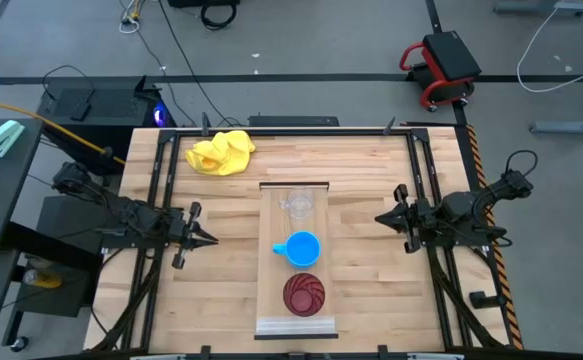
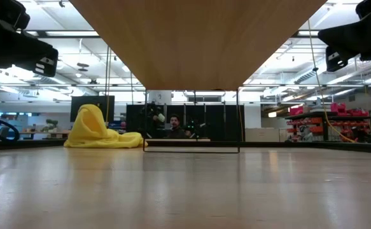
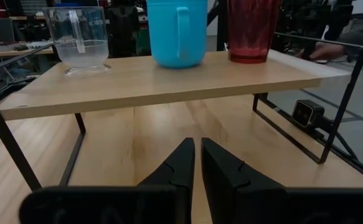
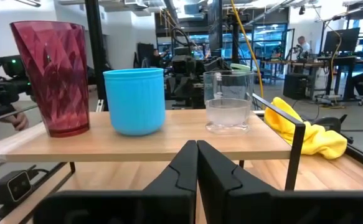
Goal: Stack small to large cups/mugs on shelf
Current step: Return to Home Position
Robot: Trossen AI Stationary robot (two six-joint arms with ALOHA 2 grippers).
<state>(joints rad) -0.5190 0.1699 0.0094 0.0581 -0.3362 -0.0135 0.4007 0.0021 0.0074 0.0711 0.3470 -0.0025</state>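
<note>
Overhead you get the whole layout. The shelf runs lengthwise down the middle of the table with all three cups in a row on top. The clear cup is at the end by the yellow cloth, the blue mug is in the middle, and the red cup is at the other end. They stand side by side, not nested.

Your left gripper sits off the shelf's left side, about level with the mug. Your right gripper sits off the right side. Both point at the shelf but are well apart from it.

What the top-down view hides is that the plank is raised off the table on a thin dark metal frame. You get that from the low view as well as the wrist views. Those also show both sets of fingers pressed together, pinching nothing.

The left wrist view catches the mug's handle facing that arm. From the right wrist you see only smooth blue wall, plus the diamond facets on the tall red cup. The clear one looks frosted in its lower half.

The low view sees no cups at all, just the plank's underside, the cloth, and a person far back in the room.
</note>
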